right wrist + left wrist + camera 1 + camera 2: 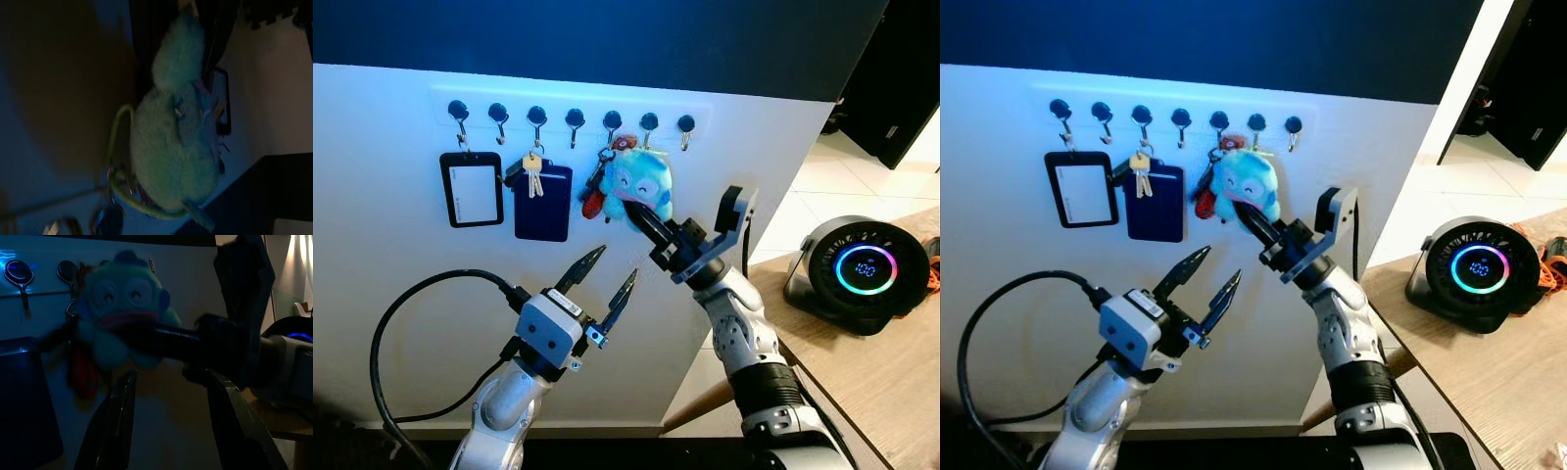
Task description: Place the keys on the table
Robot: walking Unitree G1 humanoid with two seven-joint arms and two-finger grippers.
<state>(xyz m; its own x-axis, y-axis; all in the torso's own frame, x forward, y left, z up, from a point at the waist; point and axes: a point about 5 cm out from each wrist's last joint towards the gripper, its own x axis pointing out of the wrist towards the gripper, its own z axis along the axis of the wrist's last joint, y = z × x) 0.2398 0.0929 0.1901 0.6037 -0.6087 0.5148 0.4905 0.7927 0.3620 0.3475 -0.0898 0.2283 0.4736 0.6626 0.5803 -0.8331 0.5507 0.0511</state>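
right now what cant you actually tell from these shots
- Whether the right gripper is clamped on the blue plush keychain: its fingertips end against the plush in the eye views, and the right wrist view is dark fur.
- Which hook carries the plush: its top covers the ring.
- The keys behind it: the plush hides all but red and dark pieces.
- Far end of the table: cut by the frame edge.

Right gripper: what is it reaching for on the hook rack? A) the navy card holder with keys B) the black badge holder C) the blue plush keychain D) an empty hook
C. The right gripper has its fingertips at the lower edge of the blue plush keychain on the hook rack; the black badge holder and navy card holder hang further left.
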